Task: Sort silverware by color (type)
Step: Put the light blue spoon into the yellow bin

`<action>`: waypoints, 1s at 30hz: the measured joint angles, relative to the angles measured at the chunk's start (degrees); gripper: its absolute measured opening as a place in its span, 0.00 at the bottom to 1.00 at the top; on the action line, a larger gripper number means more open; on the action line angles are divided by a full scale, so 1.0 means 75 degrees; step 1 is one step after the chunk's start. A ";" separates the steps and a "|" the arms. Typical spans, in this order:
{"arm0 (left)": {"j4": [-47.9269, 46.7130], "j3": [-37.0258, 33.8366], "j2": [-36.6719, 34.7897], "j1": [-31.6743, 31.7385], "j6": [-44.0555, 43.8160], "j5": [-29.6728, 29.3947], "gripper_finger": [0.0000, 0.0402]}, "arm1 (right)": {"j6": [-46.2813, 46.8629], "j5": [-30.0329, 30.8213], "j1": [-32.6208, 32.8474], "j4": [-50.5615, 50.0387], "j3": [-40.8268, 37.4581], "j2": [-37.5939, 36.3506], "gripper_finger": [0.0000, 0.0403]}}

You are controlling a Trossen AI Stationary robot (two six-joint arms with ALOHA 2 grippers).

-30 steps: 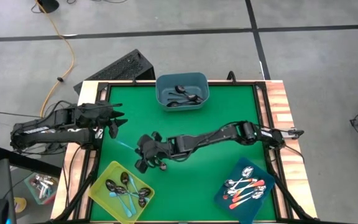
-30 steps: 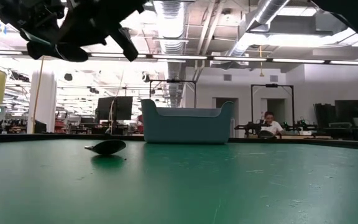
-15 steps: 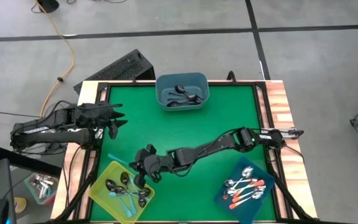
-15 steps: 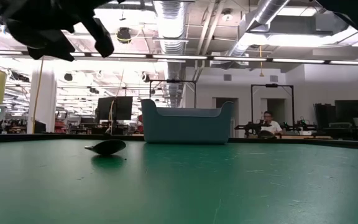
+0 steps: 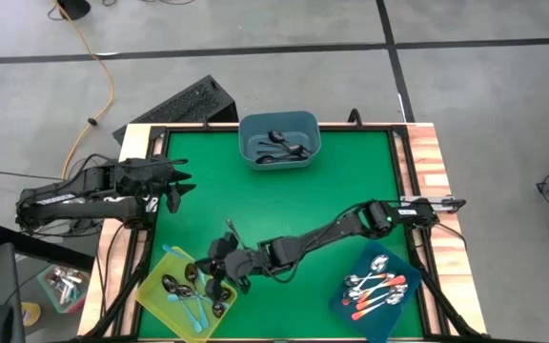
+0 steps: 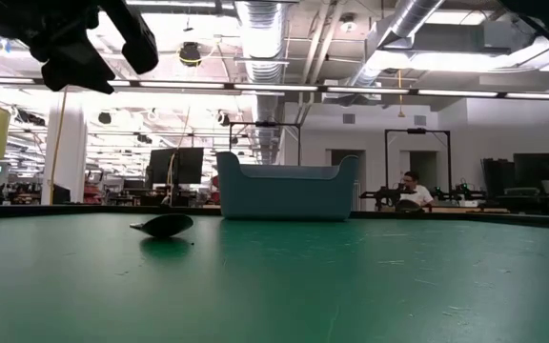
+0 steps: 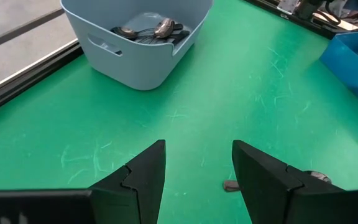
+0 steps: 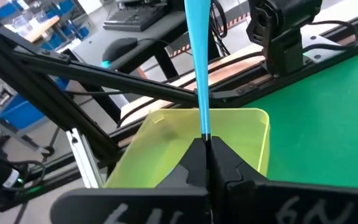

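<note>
My right gripper [image 8: 205, 144] is shut on a light blue-handled spoon [image 8: 199, 74] and reaches over the far rim of the yellow bin [image 5: 160, 276] at the near left, where several blue-handled spoons [image 5: 193, 291] lie. In the low view it shows at the top left [image 6: 84, 38]. A dark metal spoon [image 5: 231, 229] lies flat on the green mat and also shows in the low view [image 6: 163, 225]. My left gripper [image 7: 197, 168] waits open above the table's left edge [image 5: 177, 186], touching nothing. My right gripper pinches the spoon's blue handle [image 8: 204, 127] between its two fingertips. The long handle sticks out past the tips, roughly in line with the fingers. The fingers come almost level from the table's right side. The spoon is lifted clear over the yellow bin; its bowl end is hidden by the fingers.
A grey-blue bin [image 5: 279, 138] with dark spoons stands at the far middle. A dark blue bin [image 5: 346, 286] with orange-red-handled spoons [image 5: 375, 291] sits at the near right. My right arm [image 5: 332, 224] stretches across the mat's near half. Wooden strips edge the table.
My right gripper has carried the blue-handled spoon toward the table's near left corner, from the mat's middle left to above the yellow bin. It has stayed shut on the spoon. The dark spoon on the mat has not moved.
</note>
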 joint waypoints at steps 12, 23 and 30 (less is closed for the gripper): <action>0.0000 0.0000 0.0001 0.0000 -0.0009 -0.0007 0.42 | 0.0179 0.0715 0.0302 0.0566 -0.0003 -0.0003 0.01; 0.0000 0.0000 0.0000 0.0000 -0.0010 -0.0010 0.42 | 0.0320 0.0978 0.0294 0.1626 0.0072 0.0106 0.01; 0.0000 0.0000 -0.0002 -0.0003 -0.0012 -0.0007 0.42 | 0.0380 0.0818 0.0417 0.1167 0.1538 0.1290 0.01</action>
